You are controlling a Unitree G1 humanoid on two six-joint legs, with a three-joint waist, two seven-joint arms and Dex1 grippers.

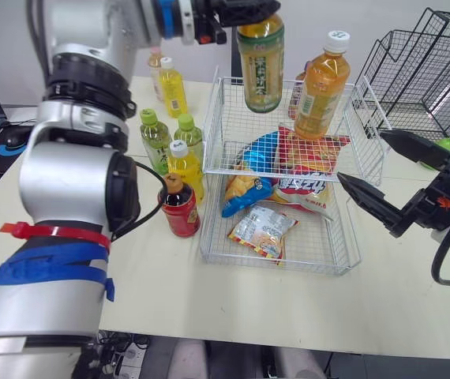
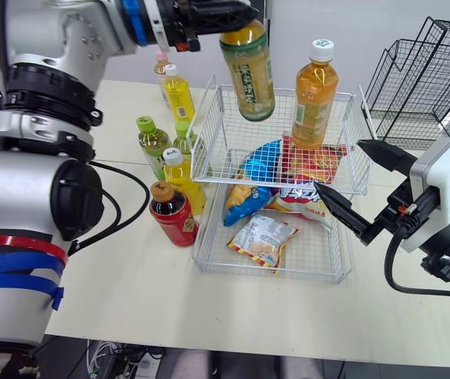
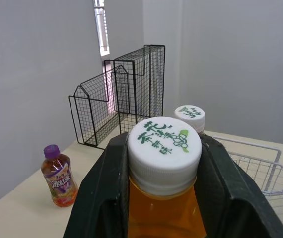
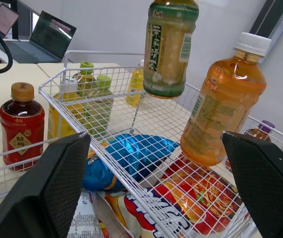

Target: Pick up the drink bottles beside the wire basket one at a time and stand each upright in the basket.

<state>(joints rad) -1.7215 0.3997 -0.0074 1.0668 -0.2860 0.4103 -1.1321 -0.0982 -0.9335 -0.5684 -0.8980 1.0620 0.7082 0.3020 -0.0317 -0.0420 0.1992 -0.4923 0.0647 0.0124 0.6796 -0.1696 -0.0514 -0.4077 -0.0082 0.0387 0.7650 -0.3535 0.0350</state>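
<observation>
Over the white wire basket (image 1: 304,267), the left gripper (image 1: 253,12) is clamped on the white cap (image 3: 164,148) of the green-labelled amber tea bottle (image 1: 260,67), right gripper (image 1: 359,154) spread wide nearby, so I'd lower it straight down into what looks like the bare back corner, clear of the crinkly snack bags (image 1: 304,185).

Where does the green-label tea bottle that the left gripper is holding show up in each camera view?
Left eye view: green-label bottle top centre, hanging from the left gripper over the wire basket.
Right eye view: top centre, same pose.
Left wrist view: its white cap, between the gripper's fingers.
Right wrist view: hanging above the basket.
Shared landmark: orange bottle standing beside it.
</observation>
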